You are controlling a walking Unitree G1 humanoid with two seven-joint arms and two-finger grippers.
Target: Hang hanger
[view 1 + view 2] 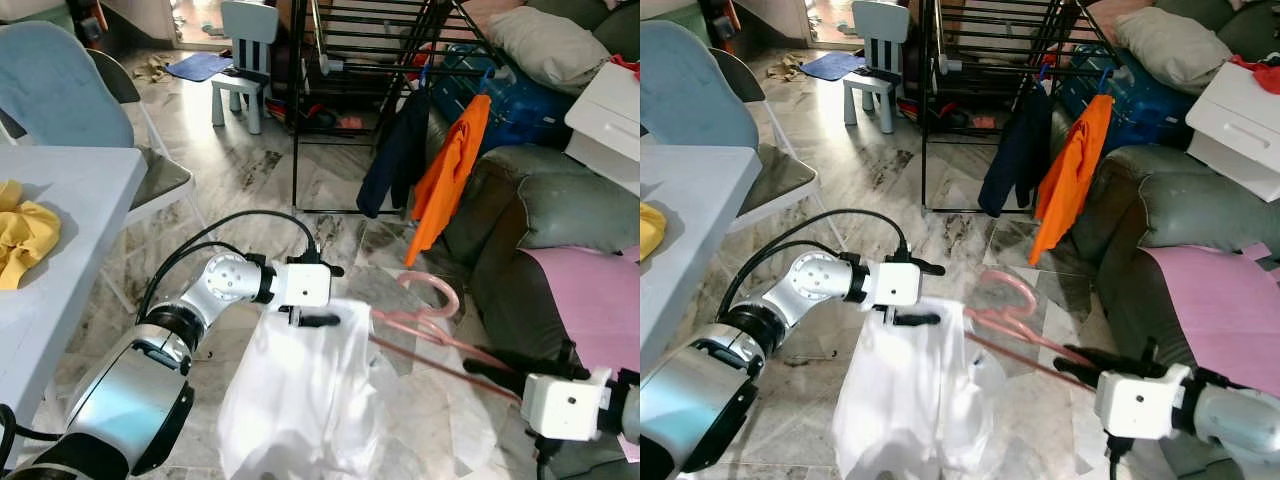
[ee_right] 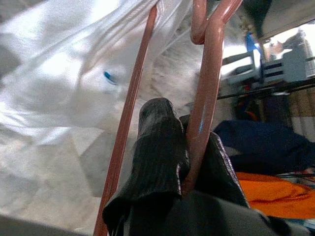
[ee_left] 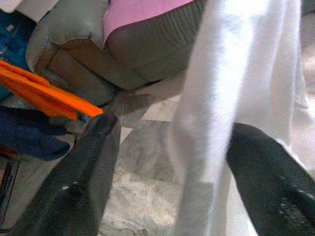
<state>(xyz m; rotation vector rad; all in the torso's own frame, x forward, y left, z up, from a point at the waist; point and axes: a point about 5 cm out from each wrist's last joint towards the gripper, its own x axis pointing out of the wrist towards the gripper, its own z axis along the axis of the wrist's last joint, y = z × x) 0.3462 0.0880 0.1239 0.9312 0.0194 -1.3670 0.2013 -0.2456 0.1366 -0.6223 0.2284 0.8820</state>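
Observation:
A pink hanger (image 1: 432,302) juts up and to the left from my right gripper (image 1: 482,372), which is shut on its upper arm low at the right. In the right wrist view the black fingers (image 2: 162,142) clamp that arm. The other arm of the hanger reaches into a white garment (image 1: 300,400) that hangs clear of the floor. My left gripper (image 1: 340,296) is at the garment's top edge, fingers apart, with the cloth (image 3: 231,98) passing between them and draped over one finger. A black drying rack (image 1: 350,60) stands behind, carrying a navy garment (image 1: 395,150) and an orange one (image 1: 450,170).
A grey table (image 1: 70,190) with a yellow cloth (image 1: 22,240) is at my left, and a blue chair (image 1: 60,90) stands behind it. A grey sofa (image 1: 560,215) with a pink cloth (image 1: 590,300) fills the right. A small blue child's chair (image 1: 245,60) is far back.

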